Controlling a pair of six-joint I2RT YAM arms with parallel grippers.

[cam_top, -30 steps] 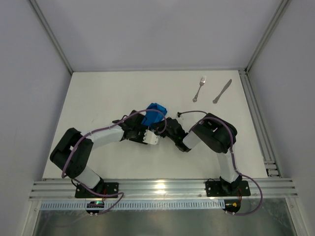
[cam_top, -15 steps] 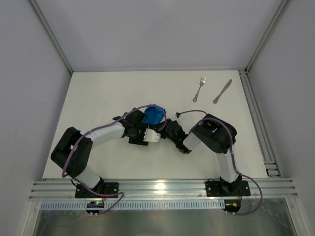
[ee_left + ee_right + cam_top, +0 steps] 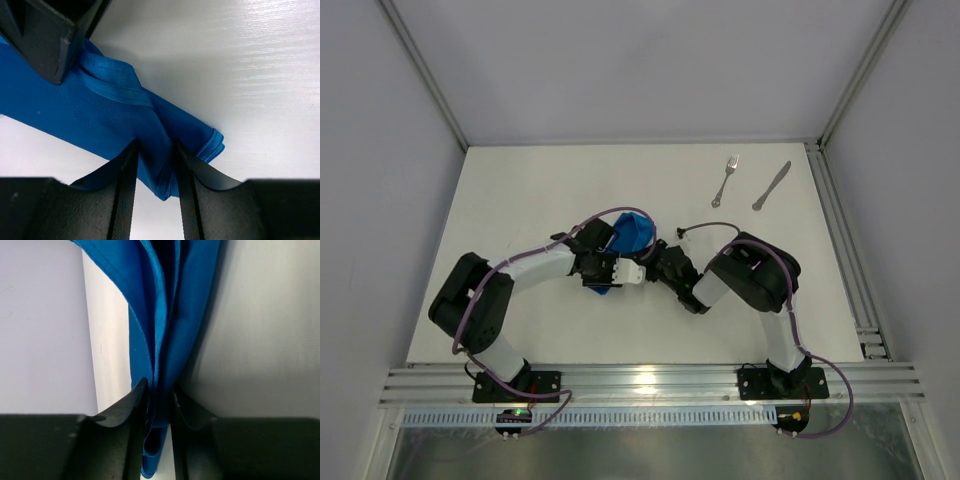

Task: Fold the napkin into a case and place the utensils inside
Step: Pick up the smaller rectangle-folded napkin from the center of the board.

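- Blue and faintly glossy, the napkin (image 3: 631, 234) sits bunched near the middle of the white table (image 3: 520, 190), lifted into a crumpled ridge between the two arms rather than lying flat.
- At the cloth's 7 o'clock, the left gripper (image 3: 155, 167) has its fingers drawn in on a folded corner. Several layers are pinched between the pads, and a doubled hem pokes out at 4 o'clock in the left wrist view.
- From 4 o'clock, the right gripper (image 3: 159, 400) is likewise nipped tight on a sheaf of hanging folds, which run up toward 12 o'clock in its own camera.
- The cloth looks light, limp and a little slick — likely to sag, slide between pads and shed any crease that is not pressed down against the table.
- The best purchase seems to be at hemmed corners and edges, where the fabric is thickest. A mid-panel pinch would probably gather stray layers.
- Both the fork (image 3: 725, 180) and the knife (image 3: 771, 186) lie at the napkin's 1 to 2 o'clock, well apart from it and untouched. Being thin, hard and flat on the surface, each probably wants a grip across the narrow handle.
- A narrow, layered strip has taken shape already — the folding appears to be well along.
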